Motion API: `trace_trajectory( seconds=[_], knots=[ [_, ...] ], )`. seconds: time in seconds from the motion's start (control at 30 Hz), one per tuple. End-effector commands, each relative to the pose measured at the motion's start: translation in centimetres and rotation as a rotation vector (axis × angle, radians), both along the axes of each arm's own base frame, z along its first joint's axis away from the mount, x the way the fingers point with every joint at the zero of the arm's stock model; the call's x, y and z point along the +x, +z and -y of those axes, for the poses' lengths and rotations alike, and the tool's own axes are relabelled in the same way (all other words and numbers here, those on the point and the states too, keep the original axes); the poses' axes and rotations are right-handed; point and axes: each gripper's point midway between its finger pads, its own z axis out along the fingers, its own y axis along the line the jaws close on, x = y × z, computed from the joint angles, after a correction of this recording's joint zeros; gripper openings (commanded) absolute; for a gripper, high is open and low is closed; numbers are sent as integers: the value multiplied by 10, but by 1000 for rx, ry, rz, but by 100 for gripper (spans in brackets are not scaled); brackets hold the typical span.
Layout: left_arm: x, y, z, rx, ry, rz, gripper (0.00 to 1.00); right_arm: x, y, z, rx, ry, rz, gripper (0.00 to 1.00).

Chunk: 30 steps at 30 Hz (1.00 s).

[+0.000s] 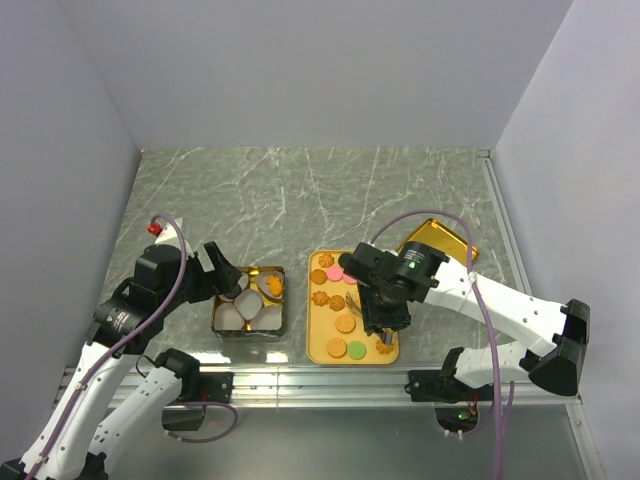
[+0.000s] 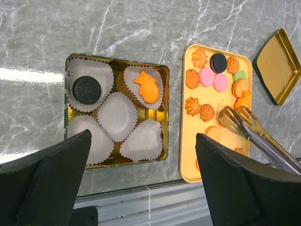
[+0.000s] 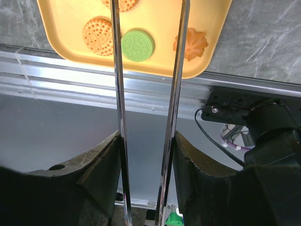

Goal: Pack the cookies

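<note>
Counter (image 1: 300, 190): marble, carrying the yellow tray (image 2: 190, 150), the gold tin (image 2: 167, 113) to its left and a lid (image 2: 277, 66) off to its right.
Tray: most of the cookies (image 2: 207, 77) lie here in loose rows. I would pick one with room around it, so its neighbours are not knocked.
Tin: a dark disc (image 2: 86, 89) and an orange fish shape (image 2: 146, 86) already sit in paper cups (image 2: 116, 115); three cups are free (the centre one looks easiest to reach).
Right tool (image 1: 385, 310): partly closed on the tongs (image 2: 249, 129), whose tips stand apart over the tray, seemingly with nothing between them. Squeeze gently and lift straight up.
Left tool (image 2: 143, 165): jaws wide and empty, above the tin's near edge.
Tong tips: cut off in the right wrist view, so I cannot tell whether they touch the tray.
Near tray corner: hidden behind the left tool's finger.
</note>
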Motion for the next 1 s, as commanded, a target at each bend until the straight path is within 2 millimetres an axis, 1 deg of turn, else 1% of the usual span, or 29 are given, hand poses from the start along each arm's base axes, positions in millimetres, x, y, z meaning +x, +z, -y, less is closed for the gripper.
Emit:
trace_trajectory(
  seconds=[0.0, 0.37, 0.5, 0.67, 0.8, 0.97],
  knots=[
    [5, 8, 2, -19, 6, 37, 99, -13, -2, 23, -90, -1, -52, 51],
    [5, 9, 1, -19, 8, 37, 99, -13, -1, 26, -80, -31, -37, 51],
    [5, 7, 2, -18, 5, 33, 100, -14, -4, 31, -88, -45, -31, 51],
    [5, 7, 3, -17, 1, 33, 100, -15, -5, 30, -92, -45, -39, 51],
    [5, 7, 3, -16, 1, 30, 100, -12, -3, 24, -91, -29, -40, 49],
    [5, 8, 2, -17, 4, 33, 100, -6, -3, 18, -103, -9, -39, 41]
  ],
)
